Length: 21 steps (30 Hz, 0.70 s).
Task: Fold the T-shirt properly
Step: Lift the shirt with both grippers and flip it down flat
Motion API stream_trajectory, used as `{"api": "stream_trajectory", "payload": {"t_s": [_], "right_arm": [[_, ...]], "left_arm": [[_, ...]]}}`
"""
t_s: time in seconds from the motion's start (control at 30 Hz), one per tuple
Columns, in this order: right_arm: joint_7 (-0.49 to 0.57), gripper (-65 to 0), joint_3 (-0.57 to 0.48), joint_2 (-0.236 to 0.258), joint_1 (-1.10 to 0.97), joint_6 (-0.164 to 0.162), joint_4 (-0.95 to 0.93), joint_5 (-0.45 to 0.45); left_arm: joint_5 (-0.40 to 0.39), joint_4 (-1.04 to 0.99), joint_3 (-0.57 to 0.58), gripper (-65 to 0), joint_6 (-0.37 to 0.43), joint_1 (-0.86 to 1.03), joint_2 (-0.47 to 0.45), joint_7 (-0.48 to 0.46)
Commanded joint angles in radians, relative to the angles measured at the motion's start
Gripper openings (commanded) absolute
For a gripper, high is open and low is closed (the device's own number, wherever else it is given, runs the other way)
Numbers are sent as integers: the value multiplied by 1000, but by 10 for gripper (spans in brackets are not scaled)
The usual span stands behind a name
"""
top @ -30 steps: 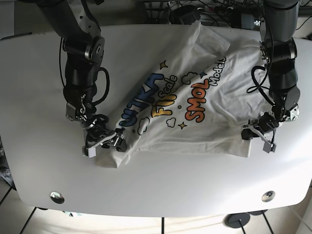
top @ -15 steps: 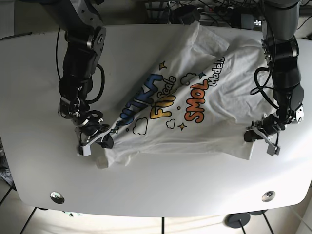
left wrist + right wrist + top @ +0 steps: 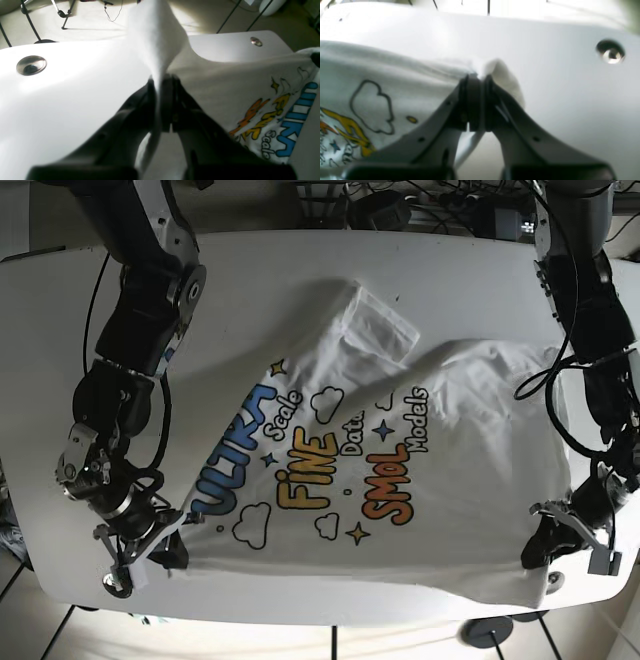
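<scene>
The white T-shirt (image 3: 400, 470) is held up by its near corners over the white table (image 3: 300, 280), print showing, stretched wide, with its lower edge lifted well above the table. My left gripper (image 3: 548, 546) is at the near right corner, shut on the shirt's corner. In the left wrist view it (image 3: 161, 82) pinches a raised white fold of the shirt (image 3: 250, 95). My right gripper (image 3: 160, 552) is at the near left corner, shut on the other corner. In the right wrist view it (image 3: 476, 78) pinches the cloth's edge (image 3: 395, 75).
Metal fittings sit in the tabletop near its front corners (image 3: 31, 65) (image 3: 610, 51). Both grippers are high above the table. Cables and gear lie behind the far edge (image 3: 430, 205). A dark stand foot (image 3: 490, 635) is on the floor below.
Both grippers have moved up and further apart, lifting the shirt with them. The bunched, diagonal shirt is now lifted and stretched between the grippers with the print unfolded.
</scene>
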Motion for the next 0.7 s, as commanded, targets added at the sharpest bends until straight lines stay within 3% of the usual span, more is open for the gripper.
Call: {"api": "stream_trajectory", "payload": {"t_s": [0.03,0.2,0.43,0.6,0.7], "right_arm": [[5,-631,1,24,127,-3,-20,15],[-72,-631,-114,90,373,-6,-57,23],[-184,-631,-137,103,505,3,84,23],[-194,-631,-130,124,235,5,288,24],[-124,-631,-88,93,-46,5,403,26]], "left_arm": [[-22,22,-12,-650,34,-102,-28,-36],[-24,20,-12,-650,85,-304,-29,-36],[-32,29,-18,-650,83,-416,-71,23],[-99,29,-19,-650,83,-278,-112,21],[-104,58,-67,-650,65,-105,-112,21]]}}
